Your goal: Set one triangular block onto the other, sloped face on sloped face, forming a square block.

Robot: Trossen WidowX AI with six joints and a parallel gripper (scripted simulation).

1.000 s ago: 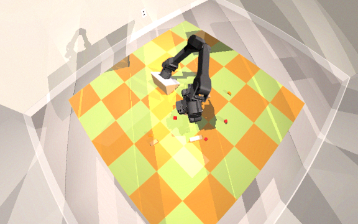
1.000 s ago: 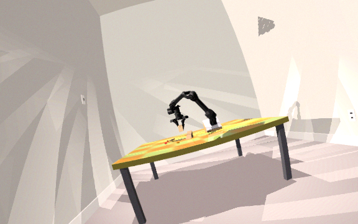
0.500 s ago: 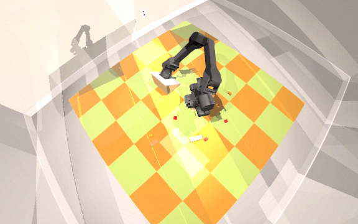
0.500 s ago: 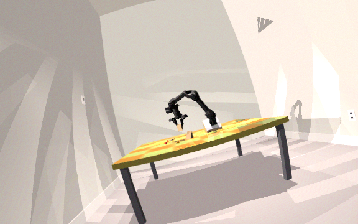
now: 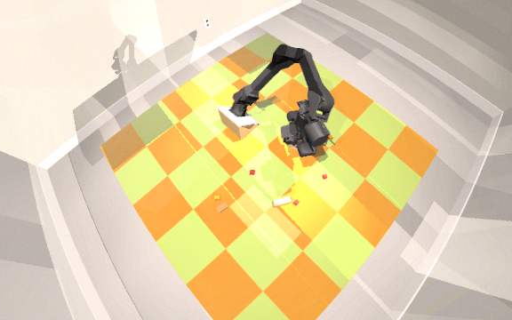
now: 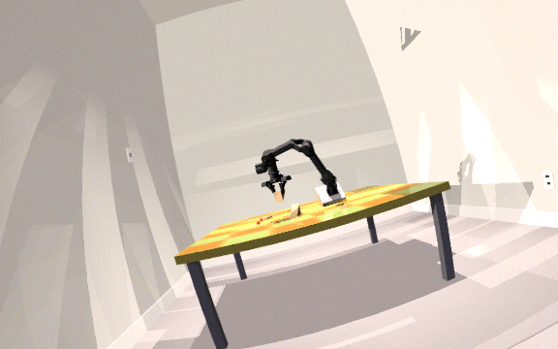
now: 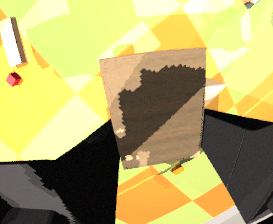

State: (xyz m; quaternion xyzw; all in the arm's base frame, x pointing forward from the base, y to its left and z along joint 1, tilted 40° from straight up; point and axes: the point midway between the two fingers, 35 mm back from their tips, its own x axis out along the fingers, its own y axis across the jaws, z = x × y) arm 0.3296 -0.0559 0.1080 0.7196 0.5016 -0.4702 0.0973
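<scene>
My gripper [image 6: 279, 190] [image 7: 152, 117] is shut on a tan wooden triangular block [image 6: 279, 196] [image 7: 162, 107], which hangs above the table in the exterior view. In the wrist view a broad, partly shadowed face of it fills the middle. The other triangular block [image 6: 295, 210] stands on the table, lower and to the right of the held one in the exterior view. In the wrist view only a pale corner, probably of that block, shows past the held block's right edge. In the top view the hand hides most of both blocks.
On the checkered table [image 5: 262, 267] lie red cubes [image 5: 252, 172] [image 5: 324, 176] [image 5: 296, 202] [image 7: 14, 79], a white bar [image 5: 282, 201] [image 7: 10, 42], a yellow piece [image 5: 217, 196], a flat tan piece [image 5: 222, 207] and a small orange piece [image 5: 331, 137]. The arm's white-topped base box [image 5: 231, 122] stands behind.
</scene>
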